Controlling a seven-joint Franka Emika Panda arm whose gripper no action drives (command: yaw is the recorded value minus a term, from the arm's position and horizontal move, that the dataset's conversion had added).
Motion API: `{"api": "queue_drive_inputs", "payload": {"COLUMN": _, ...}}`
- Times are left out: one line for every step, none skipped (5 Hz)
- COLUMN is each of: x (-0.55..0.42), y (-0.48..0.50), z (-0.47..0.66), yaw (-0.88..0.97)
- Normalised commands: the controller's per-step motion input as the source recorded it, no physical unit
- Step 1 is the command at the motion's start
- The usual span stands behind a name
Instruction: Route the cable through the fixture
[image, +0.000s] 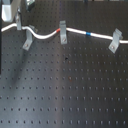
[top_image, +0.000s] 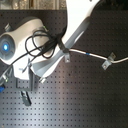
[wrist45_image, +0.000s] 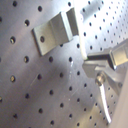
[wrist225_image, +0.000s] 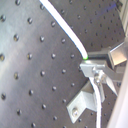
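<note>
Item: my gripper (wrist225_image: 92, 75) clamped on thin white cable (wrist225_image: 65, 30), grey forked metal clip fixture (wrist225_image: 82, 102) just beside its fingertips.

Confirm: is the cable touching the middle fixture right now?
Touching. In the first exterior view the cable runs straight into the middle fixture's forked top, its red band against it.
</note>
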Motion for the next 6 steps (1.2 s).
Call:
{"api": "queue_drive_inputs", "payload": {"x": -0.084, "y": -0.037, "z": 0.15, "yaw": -0.28}}
{"api": "queue_drive_inputs", "payload": {"x": -0.001, "y": 0.023, "z": -0.05, "yaw": -0.5}}
{"api": "queue_drive_inputs", "payload": {"x": -0.02, "y": 0.137, "z": -0.05, "yaw": -0.41}}
{"api": "queue_drive_inputs", "payload": {"x": 0.0, "y": 0.0, "z": 0.0, "yaw": -0.51}}
{"api": "queue_drive_inputs", "payload": {"x": -0.025, "y": 0.071, "z": 0.0, "yaw": -0.24}}
{"api": "queue_drive_inputs", "payload": {"x": -0.035, "y": 0.081, "z": 0.02, "yaw": -0.17}}
